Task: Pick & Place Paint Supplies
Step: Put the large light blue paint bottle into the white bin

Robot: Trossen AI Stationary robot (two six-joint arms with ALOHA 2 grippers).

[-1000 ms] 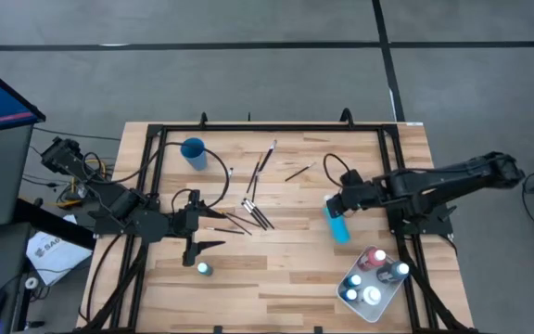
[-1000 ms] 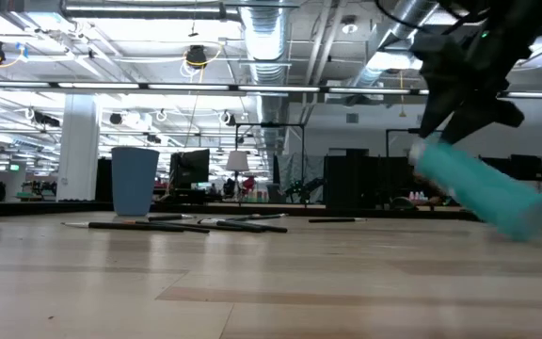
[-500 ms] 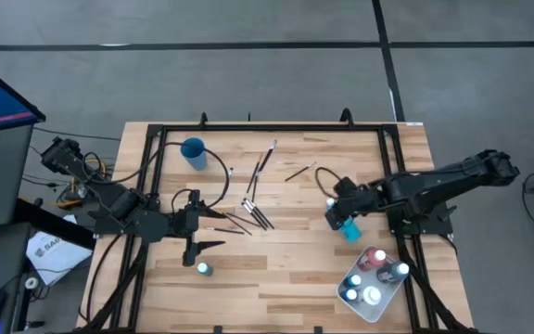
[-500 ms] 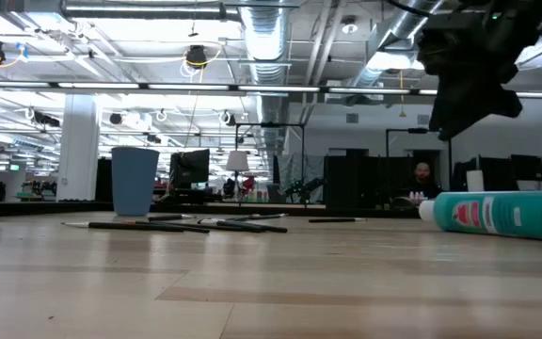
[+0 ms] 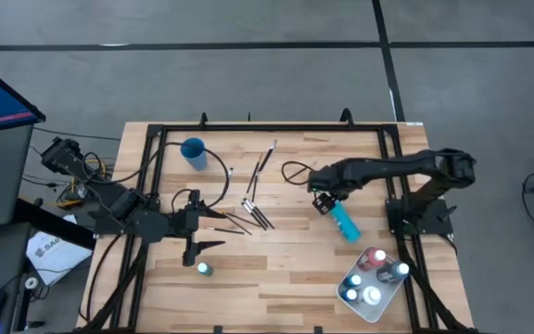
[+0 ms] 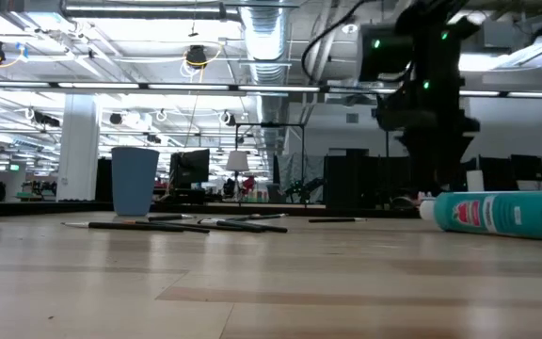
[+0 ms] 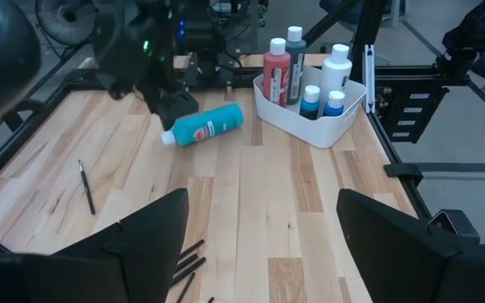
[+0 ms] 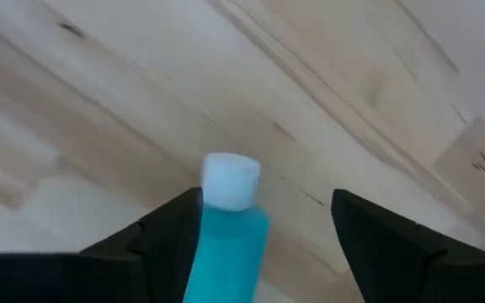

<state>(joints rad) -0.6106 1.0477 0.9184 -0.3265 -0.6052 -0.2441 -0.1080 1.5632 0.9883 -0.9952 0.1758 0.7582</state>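
A teal paint bottle [image 5: 344, 222] with a white cap [image 8: 231, 180] lies on its side on the table, right of centre. My right gripper [image 5: 321, 199] hovers open just off its cap end, fingers [image 8: 168, 234] on either side without touching. In the low view the bottle [image 6: 502, 214] lies flat under that gripper [image 6: 433, 155]. A small teal bottle [image 5: 204, 268] stands near my left gripper [image 5: 219, 230], which waits open at the table's left. Thin dark paintbrushes [image 5: 254, 210] lie scattered at mid-table.
A white tray [image 5: 379, 317] at the near right corner holds several upright bottles [image 7: 276, 69]. A blue cup [image 5: 193, 151] stands at the far left. More brushes [image 5: 265, 160] lie toward the far edge. Bare wood shows along the near edge.
The teal bottle, held tilted above the table by my right gripper a second ago, has come down and now lies flat on its side, free of the fingers. My right gripper has then come down, just off the bottle's cap end.
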